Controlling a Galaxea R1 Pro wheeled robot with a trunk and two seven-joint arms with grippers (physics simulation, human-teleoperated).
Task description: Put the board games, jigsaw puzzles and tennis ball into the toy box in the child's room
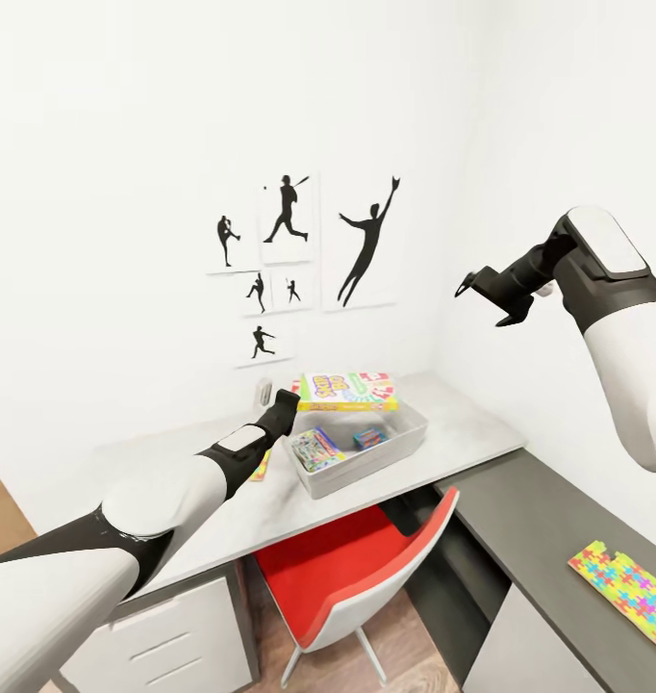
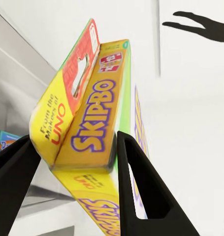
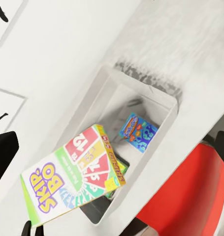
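Observation:
My left gripper (image 1: pixel 288 400) is shut on a Skip-Bo board game (image 1: pixel 347 392), holding it flat just above the far rim of the grey toy box (image 1: pixel 405 441) on the pale table (image 1: pixel 482 423). In the left wrist view the yellow box edge (image 2: pixel 89 123) sits clamped between the two black fingers (image 2: pixel 141 187). Inside the toy box lie a colourful printed box (image 1: pixel 316 449) and a small blue box (image 1: pixel 369 438). One jigsaw puzzle (image 1: pixel 631 592) lies on the dark desk section at the right. My right gripper (image 1: pixel 492 296) hangs open and empty, high near the wall.
A red chair (image 1: pixel 357 577) is tucked under the desk corner in front of the toy box. White drawers (image 1: pixel 164 645) stand below the table at the left. Baseball silhouette pictures (image 1: pixel 290 250) hang on the wall. A yellow-edged flat thing (image 1: pixel 262 468) peeks out beneath my left forearm.

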